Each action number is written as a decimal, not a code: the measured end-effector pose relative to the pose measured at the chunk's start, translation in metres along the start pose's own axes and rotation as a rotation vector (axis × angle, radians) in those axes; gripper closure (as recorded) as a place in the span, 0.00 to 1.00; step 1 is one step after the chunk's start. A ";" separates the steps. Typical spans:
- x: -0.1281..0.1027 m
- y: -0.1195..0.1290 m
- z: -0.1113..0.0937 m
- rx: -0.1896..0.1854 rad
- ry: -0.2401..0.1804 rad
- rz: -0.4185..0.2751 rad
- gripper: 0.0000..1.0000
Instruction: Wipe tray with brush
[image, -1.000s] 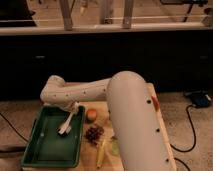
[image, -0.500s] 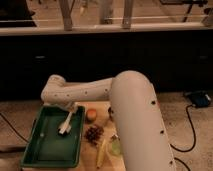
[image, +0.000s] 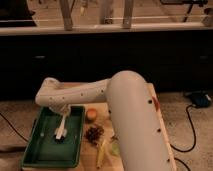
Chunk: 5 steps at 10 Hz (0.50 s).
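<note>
The dark-green tray (image: 39, 150) lies at the table's left end. The white brush (image: 62, 126) slants down from my gripper (image: 65, 111), with its wider head low over the tray's middle. The gripper hangs under the wrist end of my white arm (image: 80, 93), above the tray's far half, and is shut on the brush's upper end. I cannot tell whether the brush head touches the tray floor. My big white forearm covers the right part of the table.
Right of the tray on the wooden table (image: 163, 127) lie an orange round fruit (image: 91, 115), a dark grape-like cluster (image: 94, 134) and a yellowish banana-like item (image: 102, 152). A dark counter wall stands behind. Cables (image: 192, 125) run on the floor at right.
The brush and gripper have shifted slightly left and toward the tray's near side. The tray and food items have not moved.
</note>
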 end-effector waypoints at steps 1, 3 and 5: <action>-0.012 -0.003 -0.001 0.012 -0.016 -0.036 0.96; -0.026 0.012 -0.001 0.002 -0.032 -0.056 0.96; -0.020 0.034 -0.005 -0.011 -0.024 -0.033 0.96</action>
